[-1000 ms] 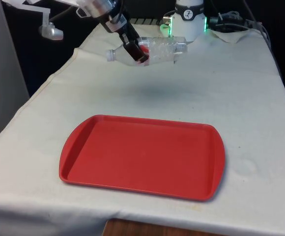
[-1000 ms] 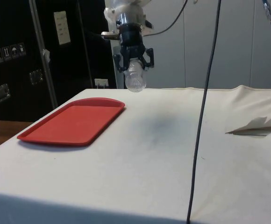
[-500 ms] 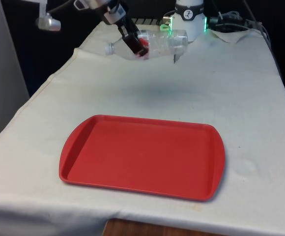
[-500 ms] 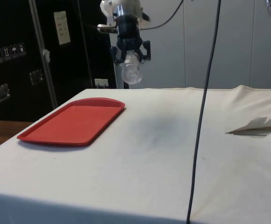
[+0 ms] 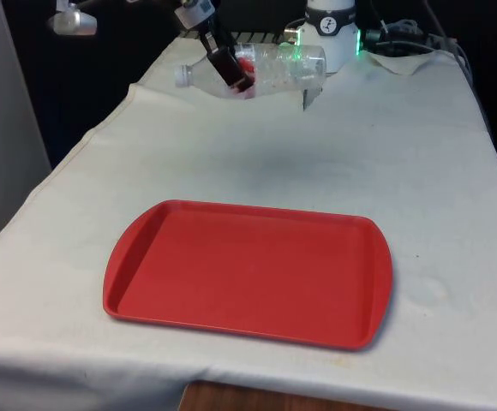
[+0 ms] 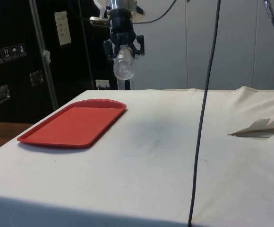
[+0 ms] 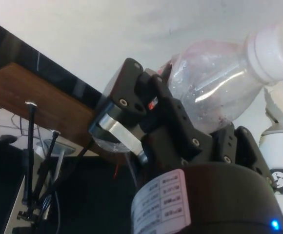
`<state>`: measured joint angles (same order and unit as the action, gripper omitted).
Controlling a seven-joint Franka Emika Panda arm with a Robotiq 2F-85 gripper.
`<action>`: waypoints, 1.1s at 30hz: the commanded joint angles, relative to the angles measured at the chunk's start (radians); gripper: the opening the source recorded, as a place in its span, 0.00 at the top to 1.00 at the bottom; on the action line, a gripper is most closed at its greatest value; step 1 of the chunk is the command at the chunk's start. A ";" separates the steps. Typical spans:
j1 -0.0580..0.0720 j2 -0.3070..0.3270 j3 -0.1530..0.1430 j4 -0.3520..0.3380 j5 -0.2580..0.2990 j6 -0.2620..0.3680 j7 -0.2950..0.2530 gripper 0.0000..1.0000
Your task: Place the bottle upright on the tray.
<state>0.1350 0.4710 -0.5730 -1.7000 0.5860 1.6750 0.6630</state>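
Note:
A clear plastic bottle [image 5: 274, 68] with a white cap and a red label hangs lying sideways high over the table's far end, its cap toward the front view's left. My gripper [image 5: 231, 73] is shut on the bottle near its neck end. From the side, the bottle [image 6: 124, 68] points its base at the camera, held under the gripper [image 6: 123, 49] well above the cloth. In the wrist view the bottle [image 7: 214, 92] sits clamped between the black fingers [image 7: 131, 105]. The red tray [image 5: 248, 271] lies empty near the table's front edge, and shows as the tray [image 6: 73, 122] at the side view's left.
The robot base [image 5: 330, 34] stands at the far end with crumpled cloth [image 5: 407, 56] beside it. A black cable [image 6: 205, 109] hangs down through the side view. White cloth spreads between the tray and the robot.
The gripper has lifted the bottle higher and carried it toward the front view's left, with the cap end tipping slightly up. The tray has not moved.

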 commanded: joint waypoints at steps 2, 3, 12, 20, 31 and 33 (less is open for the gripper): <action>0.003 0.020 -0.001 0.034 -0.010 -0.004 0.024 0.68; 0.001 0.016 0.000 0.025 -0.003 0.000 0.013 0.68; 0.003 0.051 0.001 0.093 -0.032 0.001 0.061 0.68; 0.007 0.093 -0.002 0.168 -0.064 0.000 0.116 0.68; 0.008 0.130 -0.002 0.236 -0.105 0.000 0.171 0.68; 0.008 0.141 -0.001 0.256 -0.116 0.000 0.186 0.68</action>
<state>0.1410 0.6060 -0.5720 -1.4520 0.4740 1.6770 0.8410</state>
